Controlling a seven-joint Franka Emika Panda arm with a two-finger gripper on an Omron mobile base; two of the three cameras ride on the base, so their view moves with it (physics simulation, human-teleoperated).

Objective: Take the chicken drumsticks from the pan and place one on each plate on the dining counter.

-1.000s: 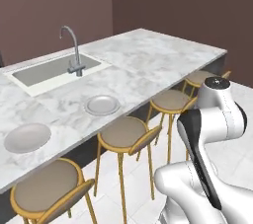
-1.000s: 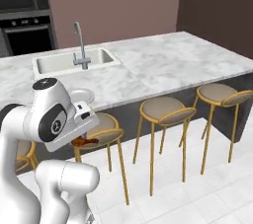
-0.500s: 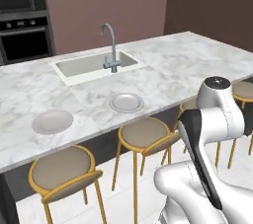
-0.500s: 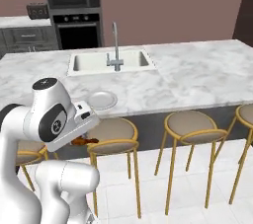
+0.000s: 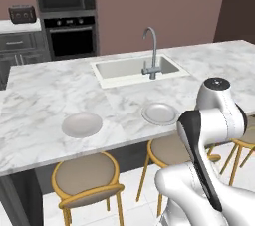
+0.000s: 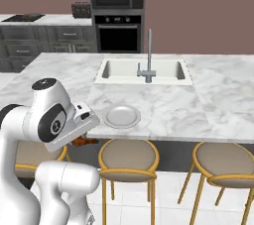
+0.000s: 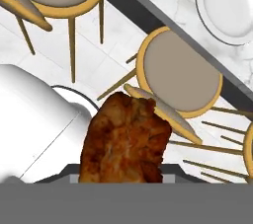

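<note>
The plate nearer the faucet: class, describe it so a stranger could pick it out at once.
Start at the long marble dining counter with its sink and curved steel faucet. In front of the faucet, near the stool-side edge, lies the round white-grey plate. The other plate lies farther from the sink along that edge.

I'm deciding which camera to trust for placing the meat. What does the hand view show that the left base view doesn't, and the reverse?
Hand view: a chicken drumstick held close at the tool, above the floor and stools. Left base view: the sink, faucet, oven and a second plate. Both: the dining counter, a tan stool and a white plate that has nothing on it.
</note>
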